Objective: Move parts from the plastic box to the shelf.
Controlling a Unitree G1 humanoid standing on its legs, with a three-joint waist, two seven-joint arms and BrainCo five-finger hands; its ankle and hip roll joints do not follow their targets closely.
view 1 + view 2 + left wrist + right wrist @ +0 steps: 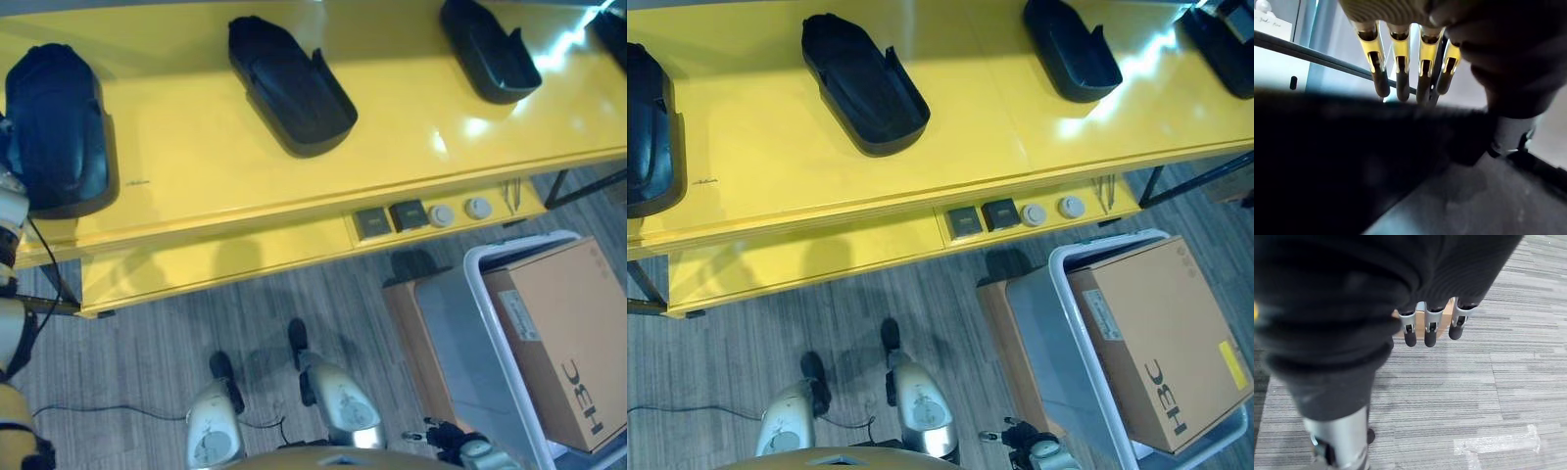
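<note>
Grey plank flooring runs under a long yellow shelf [392,117], where black parts lie in a row: the middle part [290,84] and the next part [488,49] slant with their long axes running from upper left to lower right, open ends lower right. At the lower right stands the grey plastic box [460,343] with a cardboard carton [563,338] in it. The left hand [1400,63] moves straight-fingered at the far-left part [54,122], gripping nothing, while the right hand [1430,328] hangs relaxed and empty over the floor.

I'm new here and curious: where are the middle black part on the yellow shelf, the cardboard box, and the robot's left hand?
Middle black part [289,88], left eye view, inner hollow.
Cardboard box [1166,343], right eye view, top face.
Left hand [1400,68], left wrist view, a finger.
</note>
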